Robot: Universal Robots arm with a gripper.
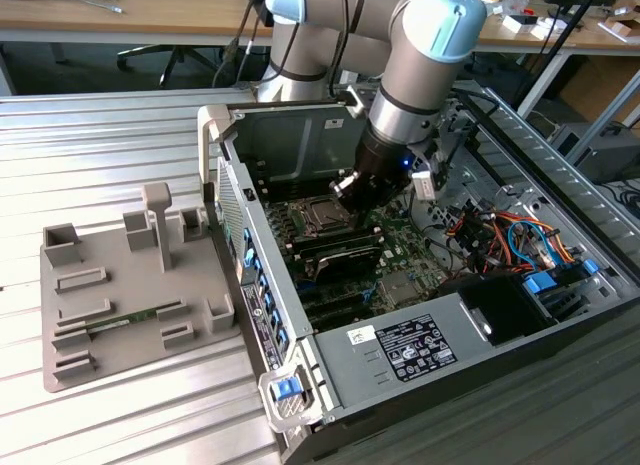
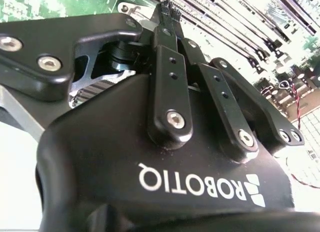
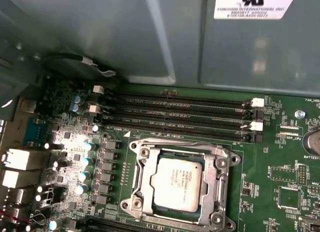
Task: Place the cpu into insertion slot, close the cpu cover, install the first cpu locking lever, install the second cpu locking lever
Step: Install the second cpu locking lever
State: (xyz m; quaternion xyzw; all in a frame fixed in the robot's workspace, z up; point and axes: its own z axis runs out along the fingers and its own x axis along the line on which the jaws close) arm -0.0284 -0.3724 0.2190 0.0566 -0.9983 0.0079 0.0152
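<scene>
In the first wrist view the cpu (image 3: 177,184), a square chip with a silvery top, lies flat in the insertion slot, which is mostly hidden beneath it. The cpu cover (image 3: 143,178), a silvery metal frame, lies down around the chip. A thin locking lever (image 3: 175,142) runs along the frame's edge nearest the memory slots; I cannot tell whether it is latched. My gripper (image 1: 344,188) hangs just above the socket (image 1: 320,217) on its exterior view's right side. In the second wrist view its black fingertips (image 2: 168,10) meet, shut on nothing.
Long black memory slots (image 3: 180,117) run beside the socket, below the grey case wall (image 3: 150,37). Coloured cables (image 1: 500,235) and a black box fill the case's end at the exterior view's right. A grey fixture tray (image 1: 130,295) lies on the table at the exterior view's left.
</scene>
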